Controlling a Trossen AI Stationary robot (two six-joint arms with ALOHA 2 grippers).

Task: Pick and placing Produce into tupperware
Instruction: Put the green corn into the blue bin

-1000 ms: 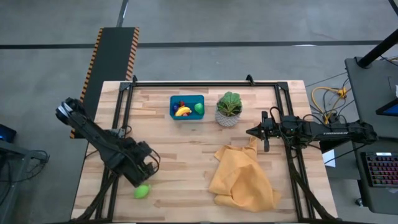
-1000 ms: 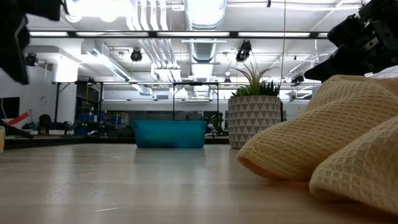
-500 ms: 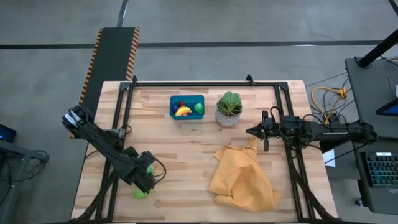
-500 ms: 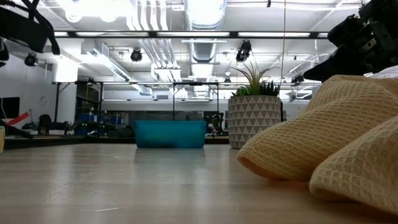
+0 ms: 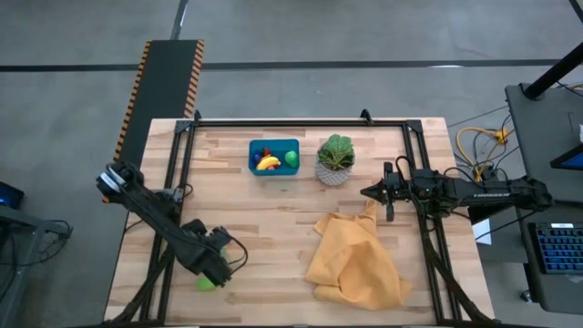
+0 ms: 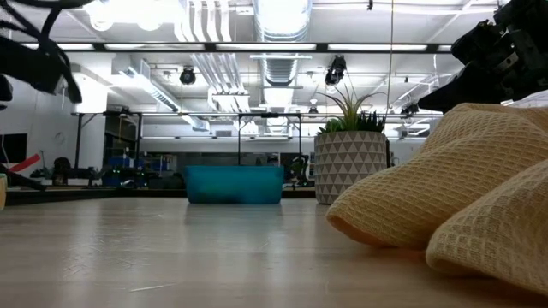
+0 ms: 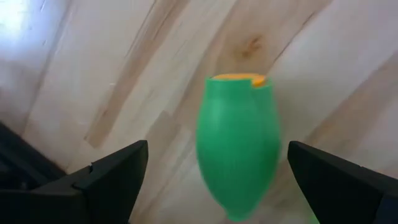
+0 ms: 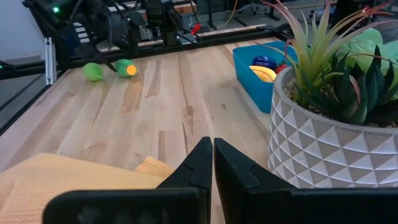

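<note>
The left claw [image 5: 212,269] hung low over the near-left part of the counter [image 5: 273,219], its two fingers spread wide on either side of a green toy vegetable [image 7: 239,149] with an orange end, touching it on neither side. That wide stance looked chosen so the piece could be straddled before any squeeze; the piece lay on its side on the bare wood, lengthwise between the fingers. From the right wrist, a second green piece [image 8: 93,71] lay just beside it.

The teal tupperware [image 5: 274,157] sat well apart, toward the far edge, just beside the white patterned plant pot [image 5: 334,173]. It already held a yellow banana [image 5: 268,163], a green piece [image 5: 291,158] and small red bits, so I judged the task partly done, with the loose pieces left.

The right claw [image 5: 366,193] waited near the plant pot, fingers pressed together and holding nothing, its tip above the top corner of a crumpled yellow cloth [image 5: 355,260]. Parked there, it kept clear of the path from the green piece to the container
</note>
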